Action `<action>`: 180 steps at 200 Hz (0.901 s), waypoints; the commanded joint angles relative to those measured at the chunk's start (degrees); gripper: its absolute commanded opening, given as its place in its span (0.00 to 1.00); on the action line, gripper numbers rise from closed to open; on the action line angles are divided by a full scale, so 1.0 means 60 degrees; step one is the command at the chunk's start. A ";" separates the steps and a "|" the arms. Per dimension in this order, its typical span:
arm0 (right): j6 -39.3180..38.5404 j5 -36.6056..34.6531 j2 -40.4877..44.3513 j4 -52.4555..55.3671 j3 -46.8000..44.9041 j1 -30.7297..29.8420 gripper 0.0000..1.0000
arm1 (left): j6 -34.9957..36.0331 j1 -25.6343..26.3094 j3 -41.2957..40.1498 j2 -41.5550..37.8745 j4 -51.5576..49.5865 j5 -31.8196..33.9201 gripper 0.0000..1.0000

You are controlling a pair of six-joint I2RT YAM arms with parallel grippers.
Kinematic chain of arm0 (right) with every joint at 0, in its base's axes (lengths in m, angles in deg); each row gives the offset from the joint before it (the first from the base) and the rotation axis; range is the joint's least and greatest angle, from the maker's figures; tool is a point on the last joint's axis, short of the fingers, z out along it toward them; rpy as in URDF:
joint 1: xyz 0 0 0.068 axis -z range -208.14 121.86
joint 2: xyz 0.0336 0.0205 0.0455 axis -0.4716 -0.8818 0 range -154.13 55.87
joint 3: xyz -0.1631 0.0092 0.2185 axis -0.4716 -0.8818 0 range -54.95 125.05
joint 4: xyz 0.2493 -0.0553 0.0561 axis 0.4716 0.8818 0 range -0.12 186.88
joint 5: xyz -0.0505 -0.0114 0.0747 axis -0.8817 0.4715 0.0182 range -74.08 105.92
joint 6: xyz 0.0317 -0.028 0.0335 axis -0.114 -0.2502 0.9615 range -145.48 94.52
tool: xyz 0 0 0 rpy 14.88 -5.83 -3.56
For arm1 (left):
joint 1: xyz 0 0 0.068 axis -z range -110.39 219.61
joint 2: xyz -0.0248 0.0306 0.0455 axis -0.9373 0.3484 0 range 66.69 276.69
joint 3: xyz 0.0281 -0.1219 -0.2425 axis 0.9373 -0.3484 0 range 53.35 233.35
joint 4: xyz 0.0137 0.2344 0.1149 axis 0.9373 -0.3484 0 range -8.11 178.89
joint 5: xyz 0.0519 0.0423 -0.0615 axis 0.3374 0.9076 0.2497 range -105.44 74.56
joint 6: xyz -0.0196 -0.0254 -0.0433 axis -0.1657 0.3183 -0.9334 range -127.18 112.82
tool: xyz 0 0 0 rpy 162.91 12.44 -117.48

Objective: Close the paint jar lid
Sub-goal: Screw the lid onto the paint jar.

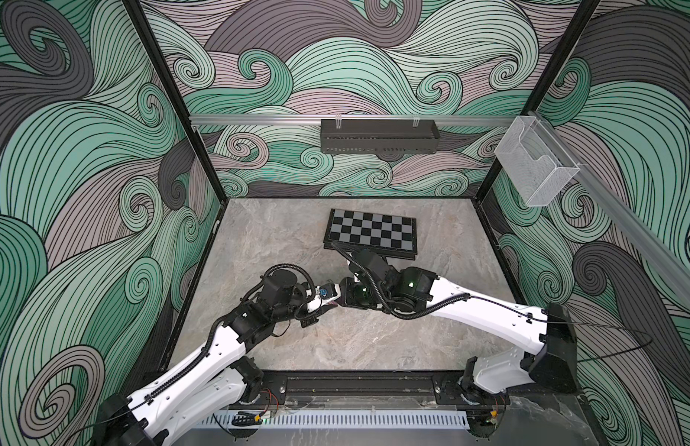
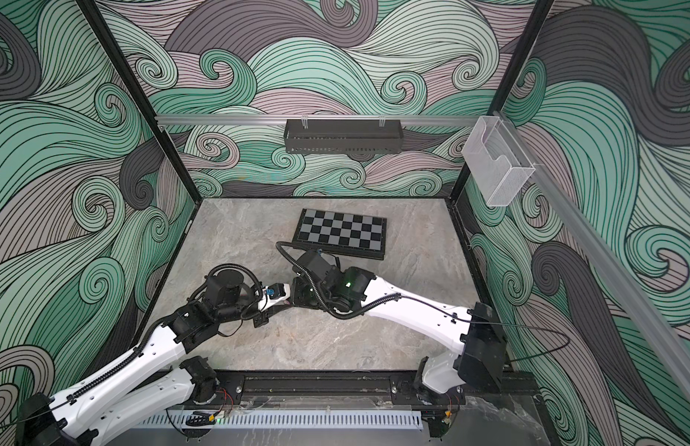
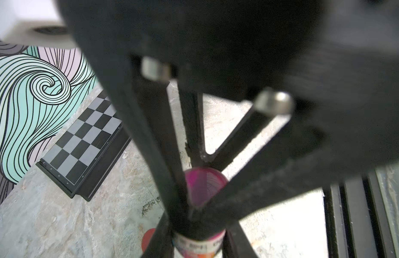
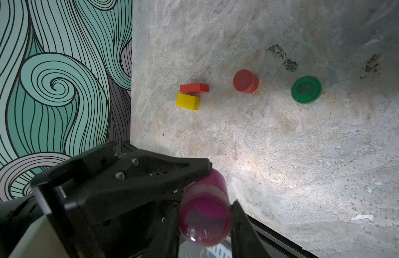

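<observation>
A small paint jar (image 4: pixel 205 214) hangs above the table, held between both arms. My left gripper (image 3: pixel 198 243) is shut on the jar's labelled body (image 3: pixel 198 245). My right gripper (image 4: pixel 205 221) is shut on its glossy magenta end, which also shows in the left wrist view (image 3: pixel 203 185). Whether that end is the lid I cannot tell. The left gripper (image 4: pixel 194 178) reaches in from the left side of the jar. In both top views the jar (image 1: pixel 333 305) (image 2: pixel 287 305) is a dark sliver where the two grippers meet at mid-table.
A folded chessboard (image 1: pixel 372 234) lies behind the arms. On the table are a red block (image 4: pixel 194 87), a yellow block (image 4: pixel 187 101), a red round piece (image 4: pixel 245 80) and a green round piece (image 4: pixel 306 89). A black tray (image 1: pixel 378 136) and a clear bin (image 1: pixel 536 166) hang on the walls.
</observation>
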 commanded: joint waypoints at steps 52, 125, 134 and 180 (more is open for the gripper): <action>-0.1044 0.0076 0.0393 -0.0342 0.0067 -0.0196 0.54 | 0.0264 0.0084 0.0417 -0.0229 0.1876 -0.0114 0.06; -0.5988 0.0270 0.1996 -0.0481 -0.0820 0.1387 0.91 | 0.0257 0.0077 0.0623 -0.0117 0.1282 -0.0856 0.07; -0.6760 0.0575 0.2111 -0.0625 -0.0953 0.1861 0.98 | 0.0250 0.0086 0.0630 -0.0083 0.1211 -0.1134 0.07; -0.9606 0.4987 0.2599 -0.3239 -0.2362 0.4279 0.99 | 0.0359 0.0086 0.0795 0.0398 0.0695 -0.2550 0.07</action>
